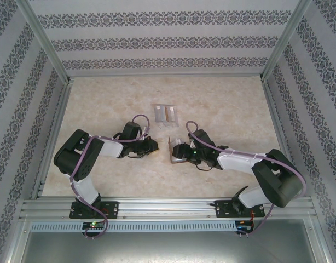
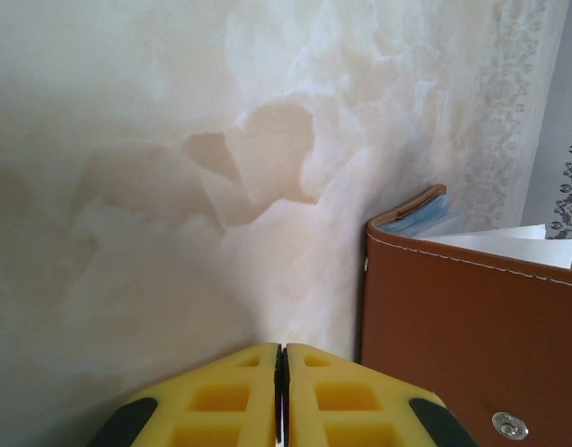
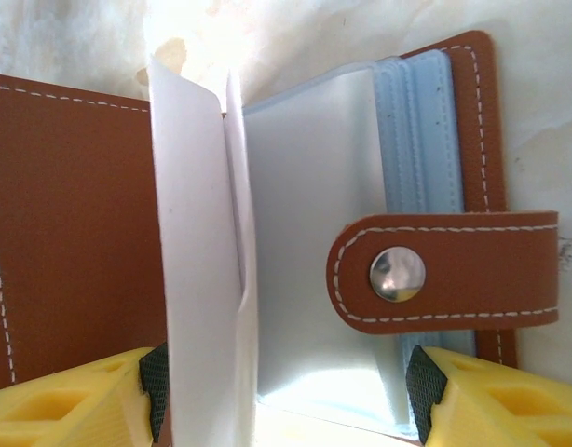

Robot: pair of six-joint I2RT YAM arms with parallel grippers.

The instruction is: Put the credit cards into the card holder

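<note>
The card holder (image 1: 174, 152) stands open on the table between the two grippers. It is reddish-brown leather (image 3: 72, 233) with a snap tab (image 3: 444, 273) and pale blue-grey inner pockets (image 3: 314, 233). My right gripper (image 3: 286, 391) is open, its jaws wide apart on either side of the inner pockets; the left pad (image 3: 156, 391) lies against a white sleeve. Two pale credit cards (image 1: 164, 114) lie flat side by side farther back. My left gripper (image 2: 282, 372) is shut and empty, just left of the holder's cover (image 2: 472, 317).
The marble-patterned tabletop (image 1: 102, 109) is fenced by patterned walls (image 1: 157, 41) on three sides. A metal rail (image 1: 168, 207) runs along the near edge, where both arm bases stand.
</note>
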